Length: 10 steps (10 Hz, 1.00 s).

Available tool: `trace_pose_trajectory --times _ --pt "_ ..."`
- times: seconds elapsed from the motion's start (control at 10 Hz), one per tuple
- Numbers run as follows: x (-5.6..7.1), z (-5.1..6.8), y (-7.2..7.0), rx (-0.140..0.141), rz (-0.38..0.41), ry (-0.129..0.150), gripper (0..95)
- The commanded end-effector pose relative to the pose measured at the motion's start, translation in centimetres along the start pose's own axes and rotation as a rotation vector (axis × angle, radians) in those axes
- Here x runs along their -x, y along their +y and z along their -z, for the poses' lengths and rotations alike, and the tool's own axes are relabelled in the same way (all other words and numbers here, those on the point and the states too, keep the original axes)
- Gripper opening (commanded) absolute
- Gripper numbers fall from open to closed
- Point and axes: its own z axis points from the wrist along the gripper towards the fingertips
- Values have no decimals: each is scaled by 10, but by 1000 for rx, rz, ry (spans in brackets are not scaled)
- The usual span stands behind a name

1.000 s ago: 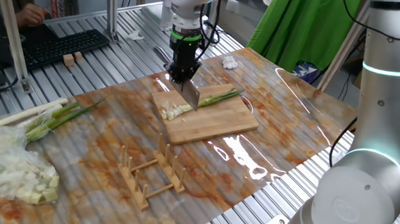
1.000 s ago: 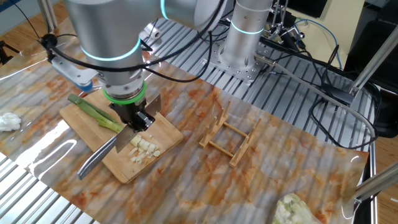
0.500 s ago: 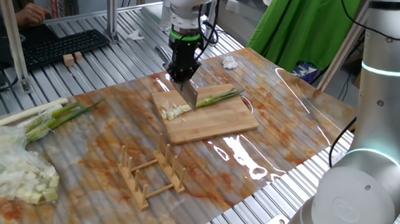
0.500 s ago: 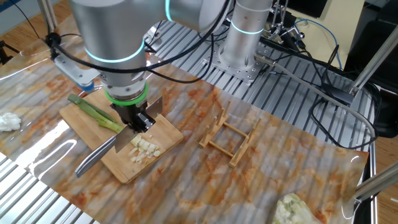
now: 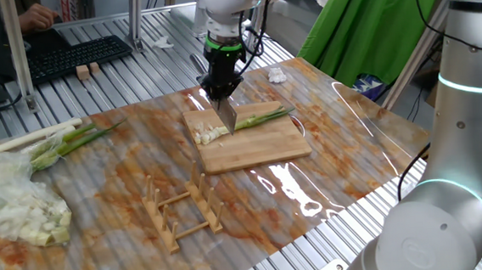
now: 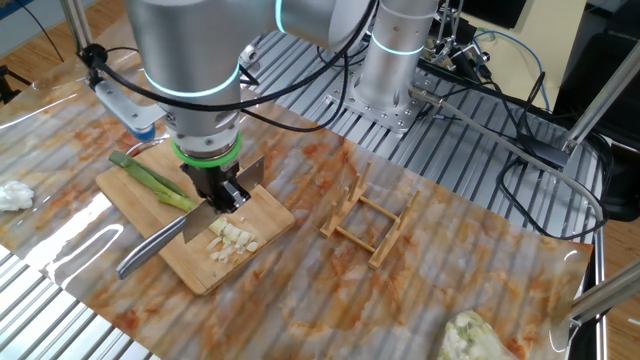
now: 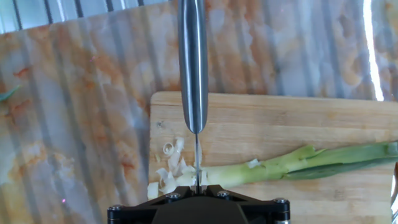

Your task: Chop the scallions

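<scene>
A scallion stalk [image 7: 292,163] lies across the wooden cutting board [image 7: 280,124], its green leaves pointing right in the hand view. Short white chopped bits [image 7: 169,171] are piled at its cut end. The same stalk [image 5: 261,115] and bits [image 5: 210,135] show on the board [image 5: 259,151] in one fixed view; the other fixed view shows the stalk [image 6: 150,180], the bits [image 6: 235,238] and the board [image 6: 260,215]. My gripper [image 7: 198,185] is shut on a knife [image 7: 193,62]. The blade [image 6: 170,245] stands over the stalk's cut end.
A bundle of long whole stalks [image 5: 50,141] and a pale heap in clear plastic [image 5: 17,210] lie at the table's left. A wooden rack [image 5: 182,209] stands in front of the board. A crumpled white wad [image 5: 277,75] lies behind the board. A keyboard [image 5: 78,54] sits at the back.
The knife has shifted slightly: its free end has swung a little further out in the other fixed view. Stalk and bits lie as before.
</scene>
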Motion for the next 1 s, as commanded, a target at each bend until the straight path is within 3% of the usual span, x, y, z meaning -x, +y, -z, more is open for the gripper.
trace_pose_trajectory --times 0.1,0.3,0.4,0.8,1.0 --pt "2 0 0 -18 -5 17 0" --pt "2 0 0 -24 -19 27 0" --pt "2 0 0 -11 -21 34 0" --pt "2 0 0 -13 -18 31 0" --pt "2 0 0 9 -10 40 0"
